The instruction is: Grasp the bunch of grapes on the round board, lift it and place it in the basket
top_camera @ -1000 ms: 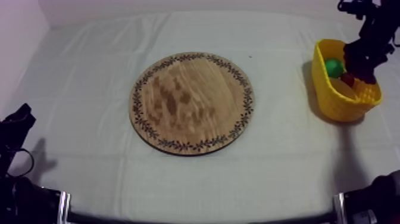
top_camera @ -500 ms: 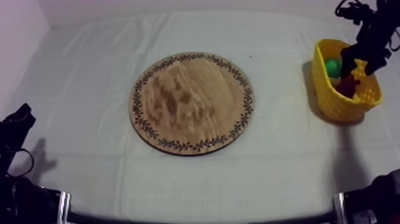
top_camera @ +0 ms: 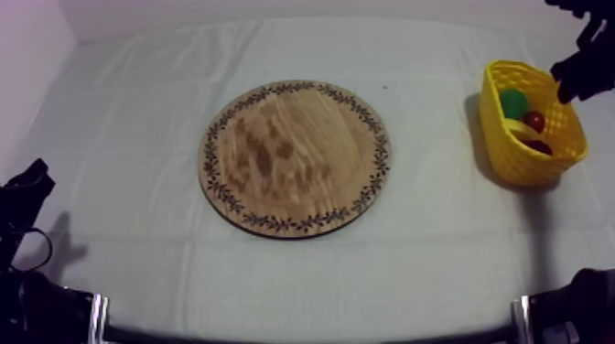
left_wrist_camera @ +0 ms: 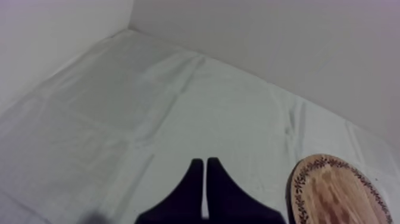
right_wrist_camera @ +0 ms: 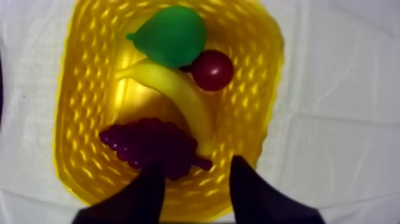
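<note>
Top view, looking down on a bench (top_camera: pixel 119 128) draped in grey-white cloth (top_camera: pixel 439 265): the round wooden board (top_camera: pixel 295 157) with its patterned rim lies at the centre, and the yellow basket (top_camera: pixel 512 163) stands well apart from it at the right side. The right tool (top_camera: pixel 569 84) hangs above the basket's far right rim. Its wrist view looks straight down into the basket, and the two black fingers (right_wrist_camera: pixel 241 179) are about half open and closing, with nothing gripped between them. The left tool (top_camera: pixel 30 183) sits low at the left edge of the bench. In the left wrist view its fingers (left_wrist_camera: pixel 195 173) lie pressed together as a narrow wedge, clenched on nothing, over open cloth with the edge of the board just beyond to one side. Inside the basket, the banana (right_wrist_camera: pixel 178 89) curves across the middle. The dark purple bunch of grapes (right_wrist_camera: pixel 149 146) lies on the basket floor beside the banana, at the end nearest the right tool, its stem touching the banana's tip. The green pear (right_wrist_camera: pixel 169 34) rests at the opposite end, against the banana. The small red fruit (right_wrist_camera: pixel 212 70) sits just beside the pear, touching both it and the banana.
</note>
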You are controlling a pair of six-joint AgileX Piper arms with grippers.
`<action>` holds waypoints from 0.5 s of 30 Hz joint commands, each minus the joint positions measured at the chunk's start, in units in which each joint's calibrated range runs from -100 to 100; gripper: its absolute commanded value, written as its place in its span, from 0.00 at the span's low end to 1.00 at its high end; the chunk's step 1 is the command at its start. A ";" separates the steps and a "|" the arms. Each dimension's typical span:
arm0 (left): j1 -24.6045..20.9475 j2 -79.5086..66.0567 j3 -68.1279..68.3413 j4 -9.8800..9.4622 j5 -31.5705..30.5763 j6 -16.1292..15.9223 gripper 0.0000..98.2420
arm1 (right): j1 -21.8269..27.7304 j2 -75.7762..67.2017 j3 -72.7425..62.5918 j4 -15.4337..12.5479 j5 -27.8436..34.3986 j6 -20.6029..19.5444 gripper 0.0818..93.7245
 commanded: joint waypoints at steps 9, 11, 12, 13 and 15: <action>-0.01 0.03 0.04 0.01 0.03 0.01 0.00 | -4.30 -18.62 14.81 2.10 -8.41 -3.48 0.11; -0.01 0.03 0.04 0.01 0.03 0.01 0.00 | -4.89 -21.71 17.33 1.77 -10.23 -3.34 0.06; -0.01 0.03 0.04 0.01 0.03 0.01 0.00 | -5.10 -23.29 18.60 1.55 -11.26 -3.28 0.05; -0.01 0.03 0.04 0.01 0.03 0.01 0.00 | -5.24 -24.87 19.93 1.28 -12.31 -3.28 0.04; -0.01 0.03 0.04 0.01 0.03 0.01 0.00 | -5.42 -28.13 22.64 0.33 -14.06 -3.26 0.02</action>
